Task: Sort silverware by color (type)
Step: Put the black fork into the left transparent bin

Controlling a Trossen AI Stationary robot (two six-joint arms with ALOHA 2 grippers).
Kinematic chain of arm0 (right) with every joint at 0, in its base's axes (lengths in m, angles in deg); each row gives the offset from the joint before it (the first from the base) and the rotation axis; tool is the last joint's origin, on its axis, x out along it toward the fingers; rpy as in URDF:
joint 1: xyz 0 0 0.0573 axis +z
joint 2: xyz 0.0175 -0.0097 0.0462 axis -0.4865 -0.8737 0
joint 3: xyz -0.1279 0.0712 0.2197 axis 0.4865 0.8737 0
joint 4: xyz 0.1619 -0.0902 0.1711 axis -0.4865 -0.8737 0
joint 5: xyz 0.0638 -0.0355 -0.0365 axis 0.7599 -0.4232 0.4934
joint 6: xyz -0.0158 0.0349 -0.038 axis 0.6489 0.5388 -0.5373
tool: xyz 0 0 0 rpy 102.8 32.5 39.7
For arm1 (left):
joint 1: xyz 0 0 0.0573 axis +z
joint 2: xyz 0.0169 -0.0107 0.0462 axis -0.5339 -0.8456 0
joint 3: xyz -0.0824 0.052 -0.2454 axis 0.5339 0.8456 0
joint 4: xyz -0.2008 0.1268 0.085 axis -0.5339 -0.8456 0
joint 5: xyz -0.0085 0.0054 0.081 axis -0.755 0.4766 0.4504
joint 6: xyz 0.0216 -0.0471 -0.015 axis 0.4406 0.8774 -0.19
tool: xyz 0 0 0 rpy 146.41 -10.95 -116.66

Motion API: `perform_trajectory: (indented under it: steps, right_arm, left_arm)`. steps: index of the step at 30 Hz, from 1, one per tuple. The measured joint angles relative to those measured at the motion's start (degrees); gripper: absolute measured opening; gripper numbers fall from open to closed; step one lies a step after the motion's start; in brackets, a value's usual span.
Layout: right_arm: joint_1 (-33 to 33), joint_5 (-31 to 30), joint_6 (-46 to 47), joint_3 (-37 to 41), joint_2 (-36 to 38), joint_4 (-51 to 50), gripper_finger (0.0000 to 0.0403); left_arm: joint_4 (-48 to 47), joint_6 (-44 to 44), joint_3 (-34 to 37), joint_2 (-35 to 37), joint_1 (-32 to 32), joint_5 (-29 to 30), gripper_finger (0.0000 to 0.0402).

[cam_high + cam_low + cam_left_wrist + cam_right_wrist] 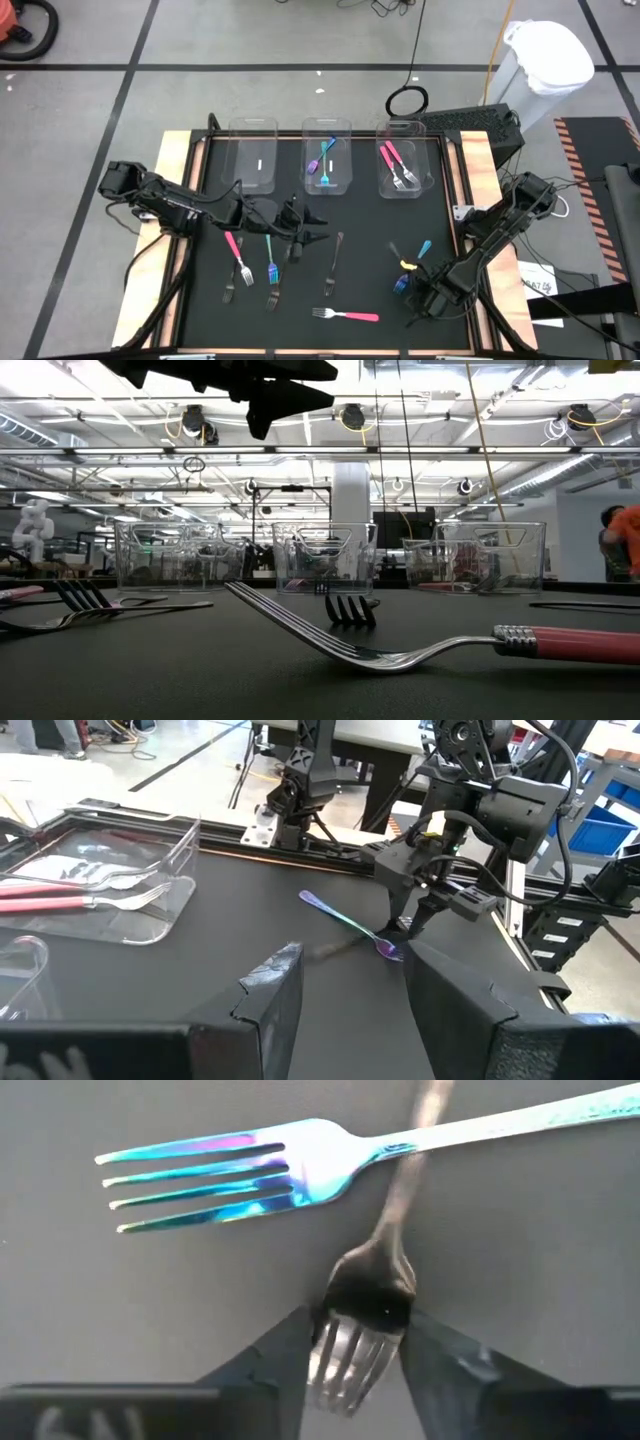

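The right gripper [355, 1350] is down on the mat at the lower right of the overhead frame, and its wrist camera shows the two dark fingers [275, 1355] pinched in on the tine end of a dark grey metal fork [372, 1295], so I'd call that closed on the fork, or very nearly. The catch is that an iridescent blue-teal fork [250, 1165] sits right next to it, and the dark fork's handle looks to cross it near the neck — which one is on top I can't tell. If the dark one runs underneath, lifting could drag or flip the shiny one and scoot it toward the mat's edge. Holding a fork by its tines is also a slippery grip; the long handle could swing or tip out on the way to the clear plastic bins [328, 155] along the top of the overhead frame. The left gripper [345, 990] hangs above the middle of the mat with its fingers apart and nothing between them. Loose forks are scattered everywhere: a pink-handled fork with silver tines [345, 315] at bottom centre, a second pink-handled fork [238, 257] and a teal-handled fork [271, 265] at lower left, and a plain dark fork [333, 265] in the middle. The centre bin has an iridescent blue-purple pair [324, 160] and the right bin holds pink-handled forks [397, 167] — so a wrong drop is a real risk too.
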Motion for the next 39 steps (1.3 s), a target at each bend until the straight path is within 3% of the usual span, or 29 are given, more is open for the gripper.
perform_trajectory:
  steps: [3, 12, 19, 28, 39]
  right_arm:
    - [0.0, -0.3, -0.1, -0.1, 0.0, 0.1, 0.0107]
    - [0.0, 0.3, -0.1, -0.1, 0.0, -0.3, 0.0127]
    - [0.1, 1.9, -2.1, -1.9, 0.0, -1.2, 0.0111]
    - [0.0, 5.4, -2.9, -3.8, 0.0, -0.9, 0.0121]
    - [-0.5, 6.8, -7.2, -3.8, 0.0, 4.8, 0.0119]
  left_arm:
    - [0.0, 0.0, 0.0, 0.0, 0.0, 0.0, 0.0176]
    - [0.0, 0.0, 0.0, 0.0, 0.0, 0.0, 0.0176]
    - [0.0, 0.0, 0.0, 0.0, 0.0, 0.0, 0.0176]
    - [0.0, 0.0, 0.0, 0.0, 0.0, 0.0, 0.0176]
    - [0.0, 0.0, 0.0, 0.0, 0.0, 0.0, 0.0176]
